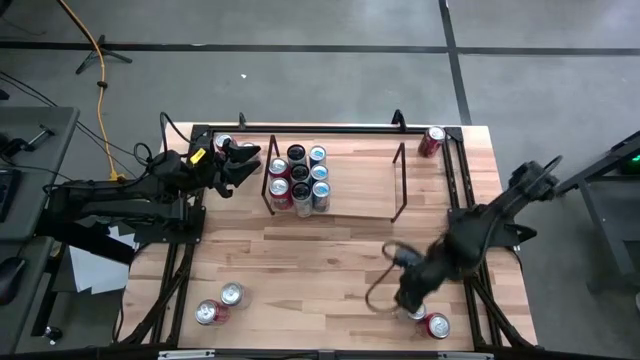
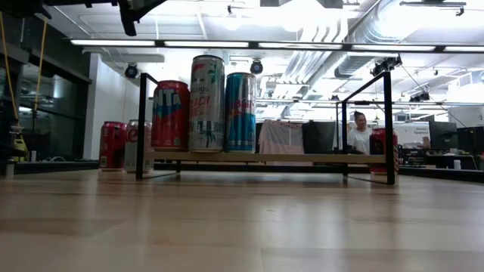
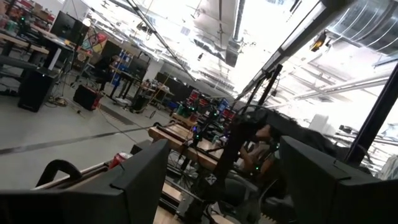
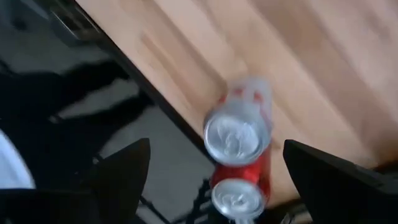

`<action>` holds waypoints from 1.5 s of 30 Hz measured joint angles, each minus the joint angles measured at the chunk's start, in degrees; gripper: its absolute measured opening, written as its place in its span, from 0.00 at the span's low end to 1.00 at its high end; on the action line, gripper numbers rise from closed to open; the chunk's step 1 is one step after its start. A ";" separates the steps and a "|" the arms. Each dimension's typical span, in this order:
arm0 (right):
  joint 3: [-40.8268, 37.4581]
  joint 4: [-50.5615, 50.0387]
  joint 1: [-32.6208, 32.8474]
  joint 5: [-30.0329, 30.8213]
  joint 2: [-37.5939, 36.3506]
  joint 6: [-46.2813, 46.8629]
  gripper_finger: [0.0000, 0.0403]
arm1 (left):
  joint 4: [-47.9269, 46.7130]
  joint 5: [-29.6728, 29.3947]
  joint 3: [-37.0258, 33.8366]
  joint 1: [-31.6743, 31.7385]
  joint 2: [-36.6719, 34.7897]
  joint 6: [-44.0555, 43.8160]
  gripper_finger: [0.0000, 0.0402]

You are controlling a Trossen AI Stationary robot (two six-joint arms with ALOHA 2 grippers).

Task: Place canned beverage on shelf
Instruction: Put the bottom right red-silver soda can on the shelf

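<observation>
Right gripper (image 1: pixel 412 303) is down at the near right corner of the table, jaws spread wide and holding nothing — the right wrist view looks straight down on a silver-white can and a red can (image 4: pixel 238 138) standing touching each other right by the table edge. The nearer can sits between the fingers in that view, so I'd say the step is lining up the grab. To do it well: centre on just that one can, come down so the fingers straddle it without nudging its neighbour off the edge, then close on the body, not the rim.

Left gripper (image 1: pixel 240 160) hangs open and empty beside the shelf's left end.

The shelf (image 1: pixel 360 205) sits at the far middle of the table, cans (image 1: pixel 298 178) packed at its left end — right side looks free, so aim there.
</observation>
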 joint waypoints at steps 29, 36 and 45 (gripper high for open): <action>11.02 -12.37 3.82 -4.67 25.29 0.83 0.88 | 0.00 1.00 0.00 0.00 0.02 -1.95 0.65; 11.00 -12.24 3.84 -5.62 27.53 0.41 0.88 | 0.00 1.05 0.00 0.00 0.02 -1.92 0.65; 12.94 -14.75 3.39 -5.38 27.30 -8.13 0.73 | 0.00 1.05 -0.02 0.00 0.02 -1.73 0.65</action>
